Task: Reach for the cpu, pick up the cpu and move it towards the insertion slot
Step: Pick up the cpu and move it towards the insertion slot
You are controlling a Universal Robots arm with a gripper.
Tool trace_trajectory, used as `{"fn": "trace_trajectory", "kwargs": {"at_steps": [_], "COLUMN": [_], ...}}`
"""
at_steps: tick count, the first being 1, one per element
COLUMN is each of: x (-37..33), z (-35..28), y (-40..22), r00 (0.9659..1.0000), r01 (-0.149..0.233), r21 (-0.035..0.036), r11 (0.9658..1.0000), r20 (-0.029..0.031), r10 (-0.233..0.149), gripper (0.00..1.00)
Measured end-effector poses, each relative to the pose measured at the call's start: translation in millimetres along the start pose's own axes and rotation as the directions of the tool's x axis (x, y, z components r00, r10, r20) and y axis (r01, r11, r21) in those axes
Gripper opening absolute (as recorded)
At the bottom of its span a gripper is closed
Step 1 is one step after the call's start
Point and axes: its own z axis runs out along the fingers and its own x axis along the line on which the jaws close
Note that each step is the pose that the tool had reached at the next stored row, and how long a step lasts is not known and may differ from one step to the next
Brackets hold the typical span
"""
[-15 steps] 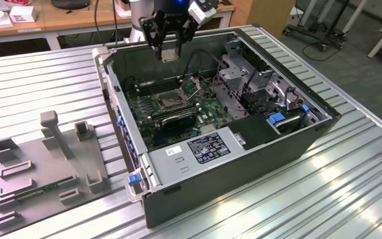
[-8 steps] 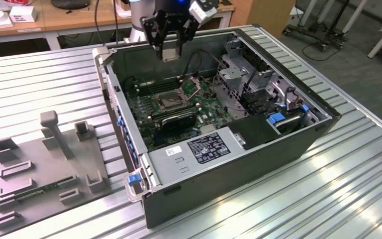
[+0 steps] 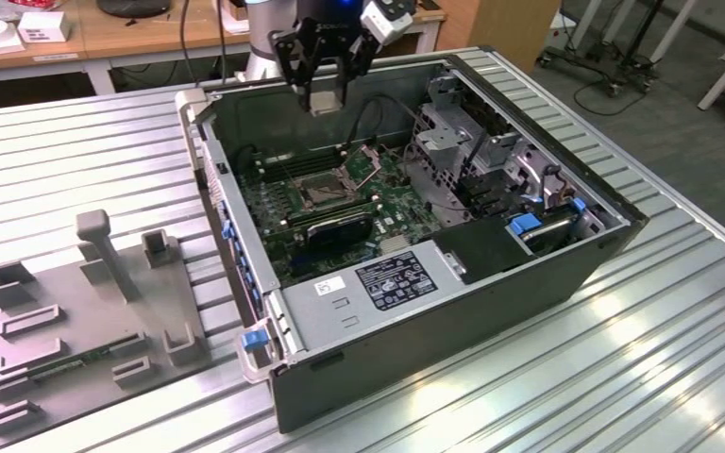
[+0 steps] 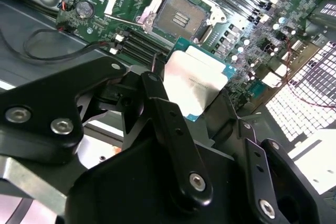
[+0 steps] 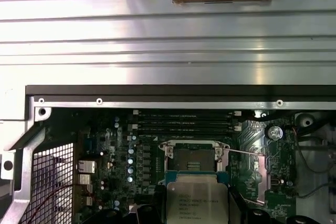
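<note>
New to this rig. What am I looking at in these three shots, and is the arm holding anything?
It is one robot arm working over an open computer case that lies on a ribbed metal table. The exterior view is from a camera off the arm and takes in the whole scene. The two wrist views come from cameras riding on the arm, looking down past its gripper into the case.

The gripper is shut on the cpu, the small pale square chip; it also shows in the first wrist view and the exterior view. The chip hangs above the green motherboard, near but not yet in the insertion slot, the silver-framed square socket with a dark centre.

On the exterior view's left sits a grey tray with a green memory stick in it.
</note>
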Motion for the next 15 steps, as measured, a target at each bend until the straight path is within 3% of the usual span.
{"fn": "trace_trajectory", "kwargs": {"at_steps": [15], "x": [-4.3], "z": [0.6], "y": [2.7], "r00": [1.0], "r01": [-0.001], "r21": [0.0002], "r11": [1.0], "r20": [-0.0001], "r10": [0.001], "gripper": [0.55]}}
